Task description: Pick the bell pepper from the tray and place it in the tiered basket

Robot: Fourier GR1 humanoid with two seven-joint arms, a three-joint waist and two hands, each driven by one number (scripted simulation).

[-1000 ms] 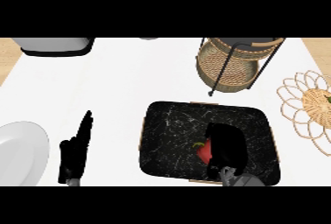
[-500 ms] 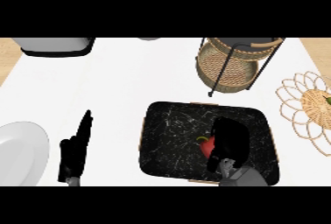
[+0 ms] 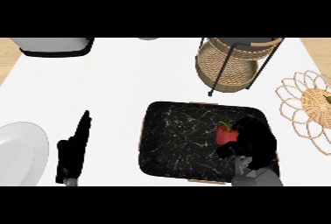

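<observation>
Red bell pepper with green stem (image 3: 225,133): held above the right part of the black marbled tray (image 3: 181,144), its right side hidden by the black right hand (image 3: 253,142), whose fingers curl round it. Woven wicker tiered basket on a black wire frame (image 3: 236,61): counter's far edge, top cut off. Black left hand (image 3: 74,148): fingers straight, resting near the counter's front-left, beside a white plate (image 3: 19,151) cut off at the left.

A red bell pepper (image 3: 226,134) with a green stem is held in the right hand above a black, white-veined marble tray (image 3: 184,140) on the white tabletop (image 3: 129,78), near a tan woven tiered basket (image 3: 234,63) with black frame and a white plate (image 3: 19,151).
</observation>
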